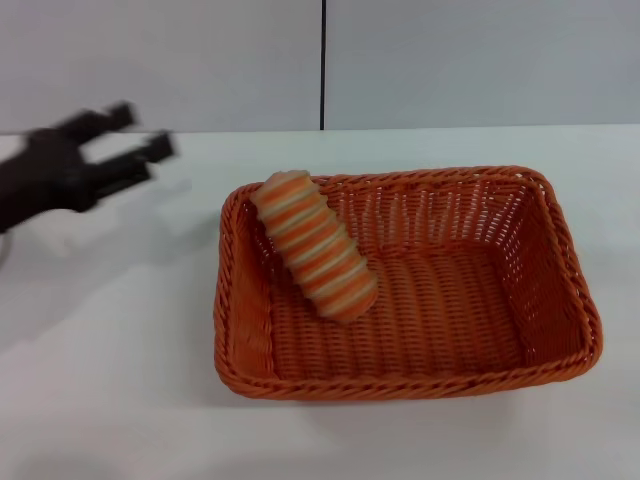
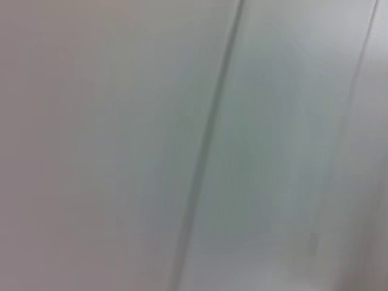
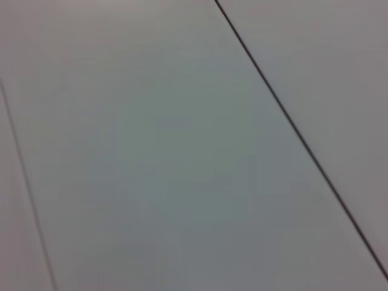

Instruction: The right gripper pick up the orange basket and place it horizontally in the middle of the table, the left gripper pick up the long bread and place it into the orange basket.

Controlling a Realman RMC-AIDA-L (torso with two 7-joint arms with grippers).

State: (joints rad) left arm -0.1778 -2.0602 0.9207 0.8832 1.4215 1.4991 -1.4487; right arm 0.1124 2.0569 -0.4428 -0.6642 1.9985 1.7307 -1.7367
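Bread (image 1: 315, 247) already lies in basket (image 1: 400, 285), at its 10 o'clock corner, upper end propped on the rim; task looks done. Striped orange-cream ribbed loaf. Basket sits lengthwise mid-bench (image 1: 110, 380). Left gripper (image 1: 130, 150) at 9 o'clock, fingers spread, empty, blurred. Right gripper not seen.

Left gripper (image 1: 140, 140) raised at far left, fingers (image 1: 150, 150) apart, empty.

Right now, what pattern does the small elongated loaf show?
The small elongated loaf has alternating orange and cream stripes; head view.
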